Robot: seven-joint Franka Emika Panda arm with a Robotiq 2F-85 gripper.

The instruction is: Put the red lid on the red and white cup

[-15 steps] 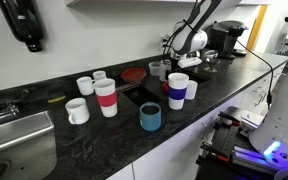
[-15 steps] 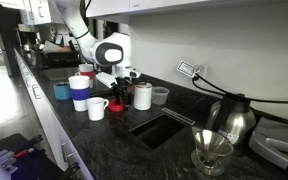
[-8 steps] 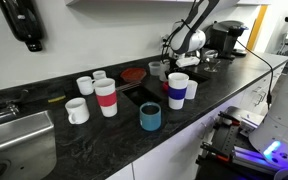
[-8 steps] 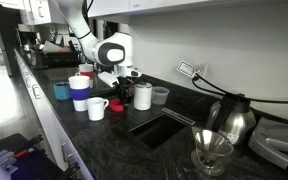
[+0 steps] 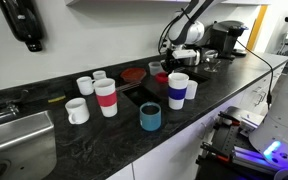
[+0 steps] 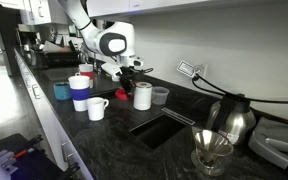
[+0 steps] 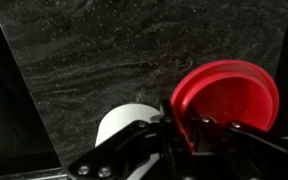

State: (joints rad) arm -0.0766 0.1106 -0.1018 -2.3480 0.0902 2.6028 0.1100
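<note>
My gripper (image 7: 184, 128) is shut on the rim of the red lid (image 7: 226, 98), which fills the lower right of the wrist view. Both exterior views show the gripper (image 5: 165, 66) (image 6: 125, 64) holding the red lid (image 5: 162, 76) (image 6: 120, 68) a little above the black counter. The red and white cup (image 5: 106, 97) stands upright well away from the gripper, toward the sink side. In an exterior view the red and white cup (image 6: 86, 76) is half hidden behind other cups.
Below the gripper stands a white mug (image 7: 124, 122) (image 6: 142, 96). Nearby are a blue-banded cup (image 5: 177, 91), a teal cup (image 5: 150, 117), white mugs (image 5: 77, 110), a dark red disc (image 5: 133, 73), a counter recess (image 5: 142, 96), a sink (image 5: 19, 140) and a kettle (image 6: 234, 118).
The jaws have closed on the red lid. The gripper has risen slightly from the counter with the lid in it.
</note>
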